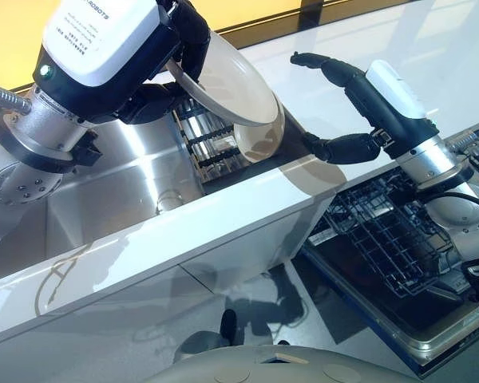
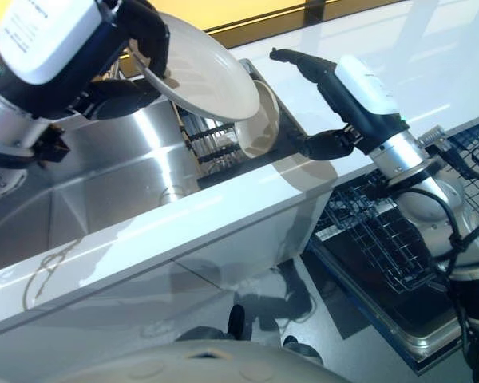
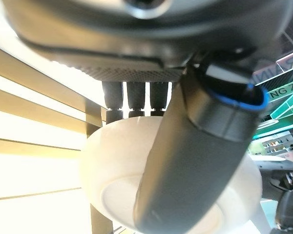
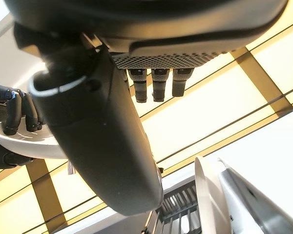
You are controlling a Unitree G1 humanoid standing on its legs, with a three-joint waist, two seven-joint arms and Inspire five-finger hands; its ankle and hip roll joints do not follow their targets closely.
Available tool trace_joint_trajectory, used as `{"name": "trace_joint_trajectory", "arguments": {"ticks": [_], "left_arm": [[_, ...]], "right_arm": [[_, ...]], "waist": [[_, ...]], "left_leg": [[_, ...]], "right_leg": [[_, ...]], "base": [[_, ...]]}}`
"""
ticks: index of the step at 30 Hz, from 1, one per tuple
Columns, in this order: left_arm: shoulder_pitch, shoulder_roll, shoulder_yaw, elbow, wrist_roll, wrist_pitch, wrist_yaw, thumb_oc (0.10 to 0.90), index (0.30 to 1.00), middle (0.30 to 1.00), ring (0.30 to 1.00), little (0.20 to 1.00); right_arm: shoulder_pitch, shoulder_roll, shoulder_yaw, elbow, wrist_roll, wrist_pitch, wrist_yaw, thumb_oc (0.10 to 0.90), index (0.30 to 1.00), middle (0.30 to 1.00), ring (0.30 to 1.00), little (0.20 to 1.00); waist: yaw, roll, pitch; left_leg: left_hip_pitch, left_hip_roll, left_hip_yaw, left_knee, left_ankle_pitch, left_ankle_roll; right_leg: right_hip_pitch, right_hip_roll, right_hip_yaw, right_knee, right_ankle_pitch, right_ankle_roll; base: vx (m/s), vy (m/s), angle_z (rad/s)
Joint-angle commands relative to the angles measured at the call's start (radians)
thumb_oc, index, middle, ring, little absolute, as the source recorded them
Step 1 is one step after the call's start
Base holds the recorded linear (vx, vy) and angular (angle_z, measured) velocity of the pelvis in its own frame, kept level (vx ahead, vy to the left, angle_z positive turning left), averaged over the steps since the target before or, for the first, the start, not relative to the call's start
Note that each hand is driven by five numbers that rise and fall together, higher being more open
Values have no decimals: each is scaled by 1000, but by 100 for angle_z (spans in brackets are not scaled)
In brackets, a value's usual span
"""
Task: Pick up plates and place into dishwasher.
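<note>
A white plate (image 1: 227, 80) hangs tilted above the sink, with my left hand (image 1: 188, 32) shut on its upper rim. In the left wrist view the fingers (image 3: 136, 95) hook over the plate's (image 3: 112, 161) edge and the thumb (image 3: 195, 161) lies across its underside. A second white plate (image 1: 259, 140) stands on edge in the black rack (image 1: 207, 144) inside the sink. My right hand (image 1: 359, 92) hovers open over the counter just right of that plate, fingers spread and holding nothing. The right wrist view shows the held plate (image 4: 29, 141) and the standing plate (image 4: 210, 195).
The steel sink (image 1: 120, 183) is set into a white counter (image 1: 223, 215). Below on the right, the dishwasher's wire basket (image 1: 383, 231) is pulled out over its lowered door (image 1: 415, 335).
</note>
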Motion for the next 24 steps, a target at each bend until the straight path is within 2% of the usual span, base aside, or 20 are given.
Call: {"name": "trace_joint_trajectory", "arguments": {"ticks": [1, 6, 11, 19, 20, 21, 23, 24], "left_arm": [[-110, -22, 33, 23, -65, 48, 55, 100, 300, 300, 300, 200], [-124, -66, -2, 14, -60, 53, 48, 100, 300, 300, 300, 200], [-157, -93, -43, 6, -66, 67, 43, 100, 300, 300, 300, 200], [-203, -167, -115, -3, -77, 95, 33, 100, 300, 300, 300, 200], [-204, -181, -123, -1, -84, 96, 33, 100, 300, 300, 300, 200], [-206, -190, -129, -1, -87, 99, 33, 100, 300, 300, 300, 200], [-210, -209, -141, 0, -92, 105, 36, 100, 300, 300, 300, 200], [-213, -224, -148, 3, -100, 105, 37, 100, 300, 300, 300, 200]], "right_arm": [[-152, -13, 21, -104, 61, -77, -25, 800, 900, 900, 900, 900], [-183, 41, 92, -103, 62, -97, -32, 800, 900, 900, 900, 900], [-216, 78, 172, -102, 69, -71, -24, 800, 900, 900, 900, 900], [-255, 199, 270, -82, 55, -63, -137, 800, 900, 900, 900, 900], [-254, 222, 281, -77, 41, -59, -171, 638, 761, 761, 761, 738], [-255, 235, 289, -75, 34, -50, -191, 638, 761, 761, 761, 738], [-255, 262, 299, -66, 17, -48, -240, 182, 371, 371, 371, 282], [-251, 280, 303, -59, -2, -43, -287, 100, 300, 300, 300, 200]], "waist": [[7, -31, -106], [15, -34, -107], [22, -32, -112], [32, -29, -110], [33, -27, -109], [33, -26, -108], [33, -24, -108], [33, -23, -108]], "left_leg": [[42, -37, 11, 1, -77, -6], [41, -38, 8, 1, -76, -8], [38, -38, 6, 1, -75, -8], [37, -43, 4, 1, -75, -8], [37, -43, 4, 1, -75, -7], [37, -43, 5, 1, -75, -7], [37, -42, 6, 1, -75, -6], [37, -42, 6, 1, -75, -5]], "right_leg": [[-99, -15, 28, 67, 91, 69], [-93, -15, 25, 51, 98, 70], [-90, -16, 22, 46, 99, 70], [-84, -18, 14, 30, 108, 71], [-85, -19, 15, 31, 107, 71], [-85, -19, 16, 32, 107, 71], [-85, -19, 17, 34, 105, 70], [-85, -19, 18, 35, 104, 70]], "base": [[0, 0, 0], [-7, -2, 1], [0, 0, 0], [0, 0, 0], [0, 0, 0], [0, 0, 0], [0, 0, 0], [0, 0, 0]]}}
